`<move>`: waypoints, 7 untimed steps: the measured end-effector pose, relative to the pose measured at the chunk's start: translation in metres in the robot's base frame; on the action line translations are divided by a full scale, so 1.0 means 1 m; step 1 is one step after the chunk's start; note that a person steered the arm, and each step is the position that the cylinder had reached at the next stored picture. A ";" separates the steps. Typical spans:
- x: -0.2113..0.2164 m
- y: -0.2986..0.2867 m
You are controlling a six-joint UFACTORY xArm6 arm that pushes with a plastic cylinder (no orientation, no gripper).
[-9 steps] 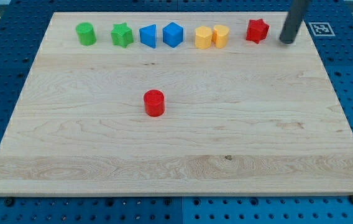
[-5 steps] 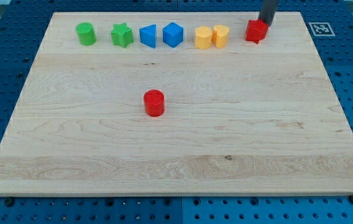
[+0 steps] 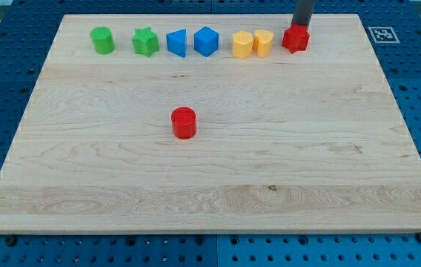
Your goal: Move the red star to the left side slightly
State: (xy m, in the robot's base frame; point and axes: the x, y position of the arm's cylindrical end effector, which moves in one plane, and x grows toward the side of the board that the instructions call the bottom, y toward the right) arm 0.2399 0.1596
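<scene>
Along the board (image 3: 388,148) top edge ran a row, view's left to right: green cylinder (image 3: 102,40), green star (image 3: 145,41), blue triangle (image 3: 176,43), blue block (image 3: 206,41), two yellow blocks touching (image 3: 253,44), then the red star (image 3: 295,38) at the row's right end. Yellow pair sat just beside the star on its left, directly in that path. Red cylinder (image 3: 184,122) stood alone mid-board, well apart. The tip (image 3: 301,27) touched the star's upper right edge. No pincer on the rod. Star's pointing and long axis couldn't be made out.
</scene>
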 end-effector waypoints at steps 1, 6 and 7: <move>0.000 -0.019; -0.048 0.015; -0.027 0.079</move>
